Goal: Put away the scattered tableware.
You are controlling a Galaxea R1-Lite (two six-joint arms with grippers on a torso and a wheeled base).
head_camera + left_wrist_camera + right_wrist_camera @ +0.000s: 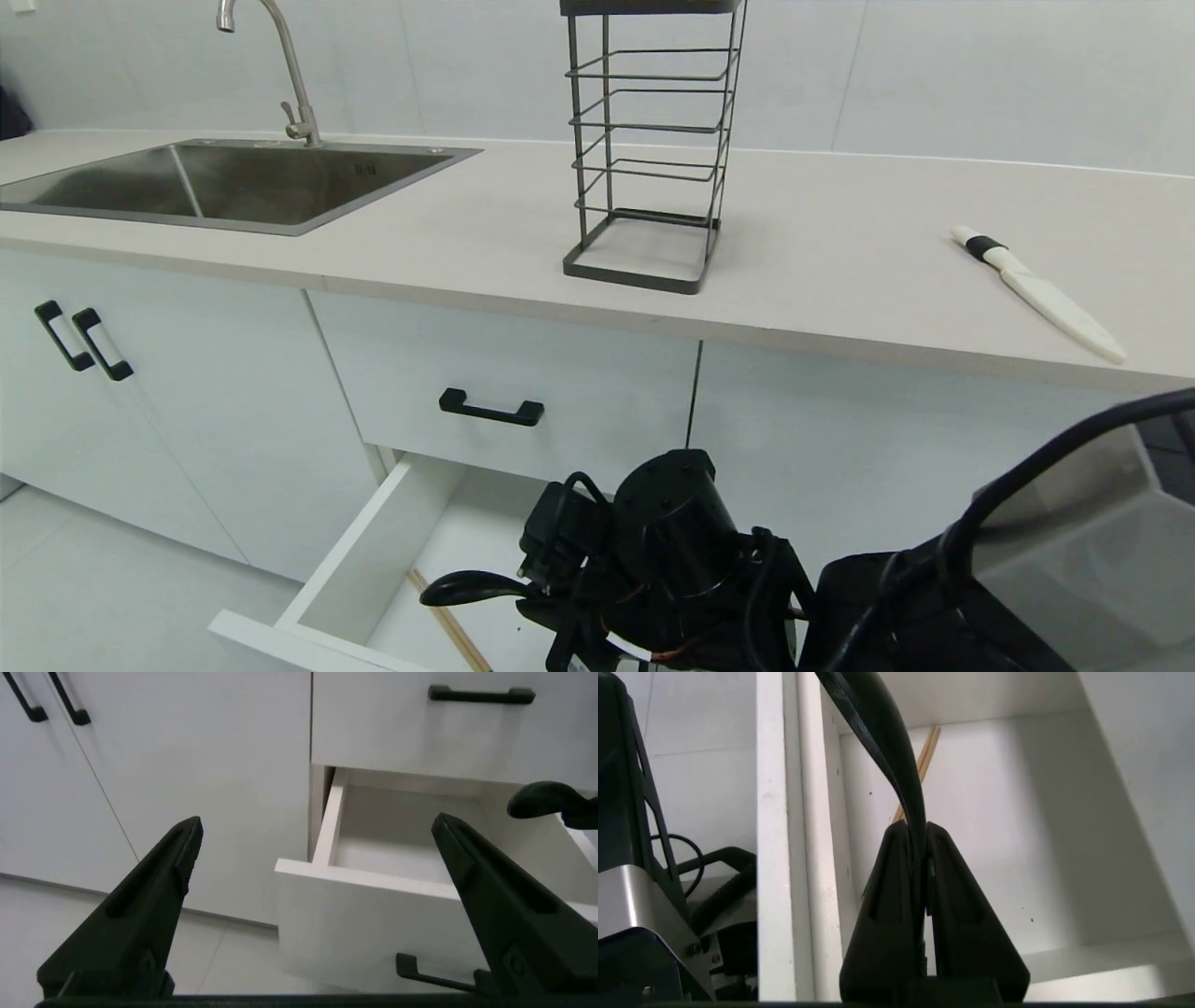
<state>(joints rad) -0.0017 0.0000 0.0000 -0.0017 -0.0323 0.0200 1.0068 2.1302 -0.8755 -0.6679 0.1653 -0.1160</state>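
Right pincer [920, 854] pinches a black spoon [467, 588] by its handle, seen from the wrist. The head view shows it lying crosswise over the open drawer [355, 569], bowl leftward. Left pincer [318, 826] is spread.

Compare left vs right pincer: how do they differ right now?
The left pincer is open and empty; the right pincer is shut on a black utensil. The left pincer sits outside the open drawer; the right pincer hangs over its inside, above the chopsticks. Both are black.
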